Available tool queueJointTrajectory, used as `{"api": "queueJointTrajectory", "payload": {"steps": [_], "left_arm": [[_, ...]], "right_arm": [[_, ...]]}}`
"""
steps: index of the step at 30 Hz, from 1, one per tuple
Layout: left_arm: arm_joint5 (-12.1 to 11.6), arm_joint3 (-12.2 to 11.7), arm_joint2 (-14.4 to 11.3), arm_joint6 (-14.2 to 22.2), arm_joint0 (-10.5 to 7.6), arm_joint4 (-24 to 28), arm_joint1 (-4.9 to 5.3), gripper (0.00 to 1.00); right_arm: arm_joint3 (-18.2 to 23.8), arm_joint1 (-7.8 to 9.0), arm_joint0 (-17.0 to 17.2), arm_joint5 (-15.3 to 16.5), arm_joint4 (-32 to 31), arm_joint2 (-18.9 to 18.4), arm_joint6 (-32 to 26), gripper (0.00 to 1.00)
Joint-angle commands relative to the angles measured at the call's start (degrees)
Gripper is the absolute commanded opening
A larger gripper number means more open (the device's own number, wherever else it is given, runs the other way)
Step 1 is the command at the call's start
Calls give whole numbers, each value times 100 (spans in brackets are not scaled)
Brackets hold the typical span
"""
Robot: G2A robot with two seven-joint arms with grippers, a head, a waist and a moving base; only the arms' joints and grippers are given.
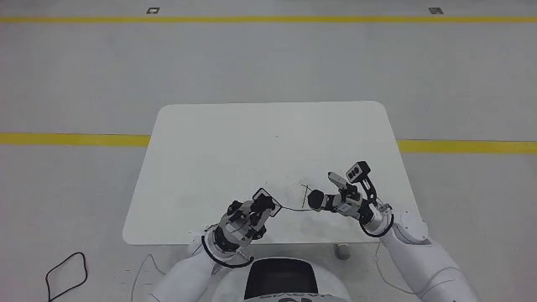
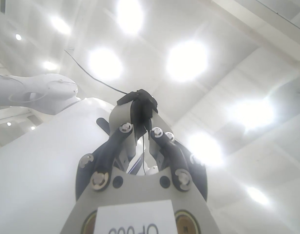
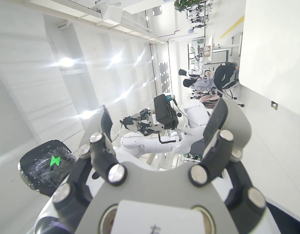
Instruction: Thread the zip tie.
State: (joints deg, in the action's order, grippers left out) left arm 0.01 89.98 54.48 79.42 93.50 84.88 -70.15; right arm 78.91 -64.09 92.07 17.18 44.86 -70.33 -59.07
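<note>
We see a thin black plastic zip tie (image 2: 91, 76) pinched in the left end effector (image 2: 140, 109), held in the air, its long free tail curving away from that end effector's tips.

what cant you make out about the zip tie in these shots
Left wrist view: which end of the zip tie is gripped; the shut left claw covers it.
Right wrist view: the tie's shape, too small beyond the open right claw.
Top view: whether its tip touches that claw; too thin.
</note>
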Motion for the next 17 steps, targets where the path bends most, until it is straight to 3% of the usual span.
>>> {"api": "queueJointTrajectory", "payload": {"steps": [1,17], "left_arm": [[0,0,0,0,0,0,0,0],[0,0,0,0,0,0,0,0]], "right_arm": [[0,0,0,0,0,0,0,100],[0,0,0,0,0,0,0,100]]}}
